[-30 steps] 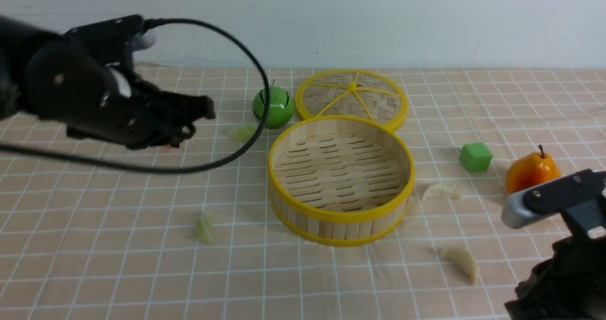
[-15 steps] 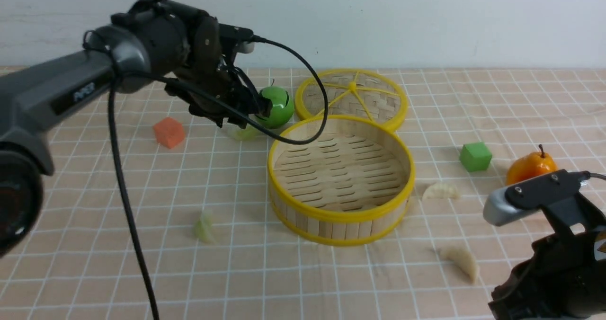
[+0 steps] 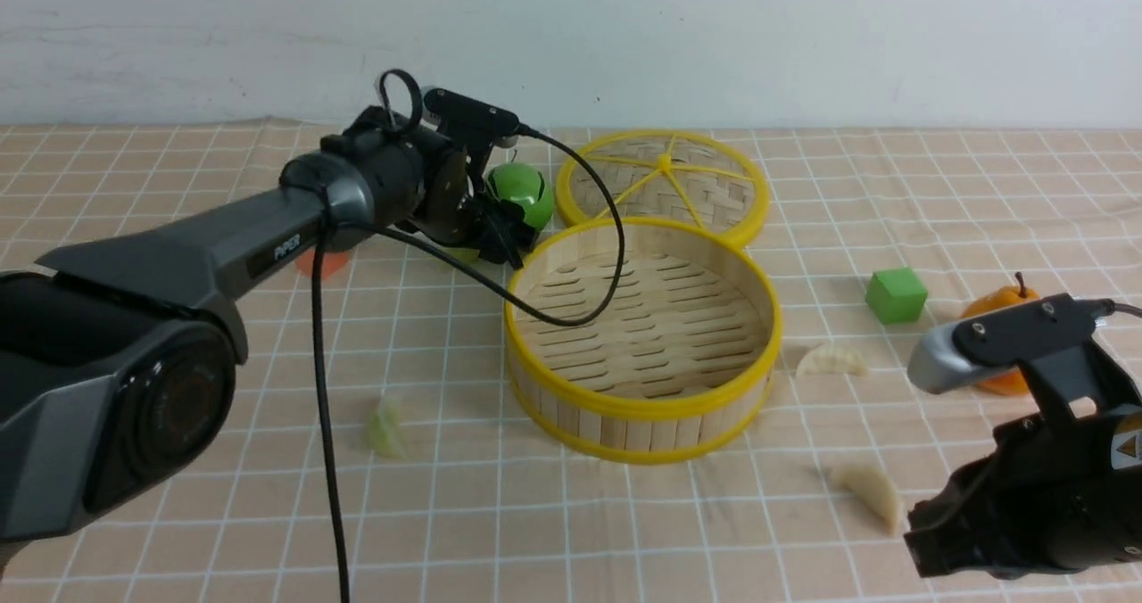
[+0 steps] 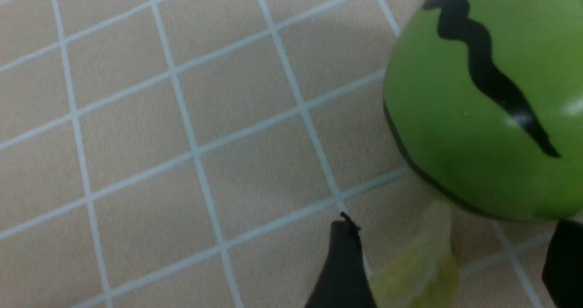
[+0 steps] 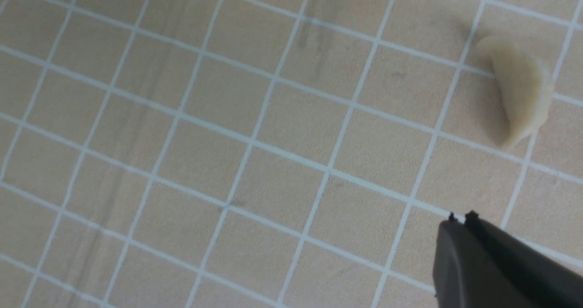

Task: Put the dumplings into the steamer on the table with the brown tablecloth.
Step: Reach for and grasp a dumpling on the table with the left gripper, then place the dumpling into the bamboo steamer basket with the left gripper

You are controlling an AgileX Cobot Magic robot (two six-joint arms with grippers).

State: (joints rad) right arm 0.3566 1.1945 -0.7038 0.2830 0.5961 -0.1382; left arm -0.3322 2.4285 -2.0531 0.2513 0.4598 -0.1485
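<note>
The steamer (image 3: 642, 408) stands empty at mid table on the brown tablecloth (image 3: 178, 460). My left gripper (image 3: 507, 244) is low beside its far-left rim, next to a green ball (image 3: 525, 191). In the left wrist view the gripper (image 4: 451, 264) is open, and a pale green dumpling (image 4: 412, 274) lies on the cloth between its fingers (image 4: 341, 267). A second green dumpling (image 3: 385, 429) lies front left of the steamer. Two cream dumplings (image 3: 830, 360) (image 3: 867, 491) lie to its right. My right gripper (image 3: 923, 545) is shut and empty (image 5: 460, 219), near the nearer cream dumpling (image 5: 519, 89).
The woven lid (image 3: 665, 179) lies flat behind the steamer. The green ball (image 4: 492, 98) sits close to the left gripper. An orange cube (image 3: 314, 264) is partly behind the left arm. A green cube (image 3: 895, 295) and an orange pear (image 3: 1004, 378) sit on the right.
My left arm swung from the far left over to the green ball and came down over the green dumpling. My right arm shifted left, partly covering the pear.
</note>
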